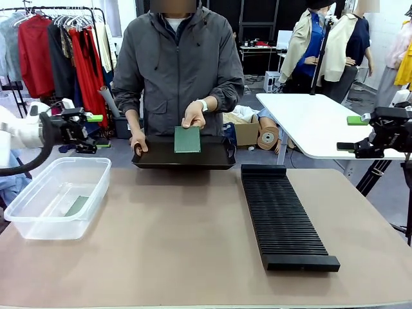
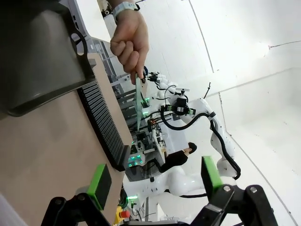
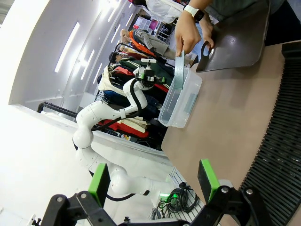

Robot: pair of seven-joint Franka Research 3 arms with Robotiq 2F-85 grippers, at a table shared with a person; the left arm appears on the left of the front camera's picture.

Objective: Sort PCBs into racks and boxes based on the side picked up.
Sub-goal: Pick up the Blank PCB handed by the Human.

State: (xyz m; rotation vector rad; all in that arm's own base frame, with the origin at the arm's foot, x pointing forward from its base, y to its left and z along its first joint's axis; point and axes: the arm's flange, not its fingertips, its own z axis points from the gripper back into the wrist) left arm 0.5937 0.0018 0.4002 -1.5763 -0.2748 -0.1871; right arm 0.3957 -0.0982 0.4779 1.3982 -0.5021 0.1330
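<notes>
A person's hand (image 1: 193, 116) holds a green PCB (image 1: 187, 139) upright above a black flat tray (image 1: 183, 159) at the table's far edge. The same PCB (image 2: 139, 101) appears edge-on in the left wrist view, and the PCB (image 3: 179, 70) also hangs from the hand in the right wrist view. A second green PCB (image 1: 77, 206) lies inside the clear box (image 1: 26, 215) at the left. The long black rack (image 1: 283, 219) lies on the right. My left gripper (image 1: 90, 131) hovers open behind the box, holding nothing. My right gripper (image 1: 353, 134) hovers open off the table's right side.
The tan table (image 1: 174, 244) has free room between box and rack. A white table (image 1: 309, 122) stands behind on the right. A clothes rail (image 1: 58, 45) stands at the back left. The person's other hand (image 1: 138, 141) grips the tray's handle.
</notes>
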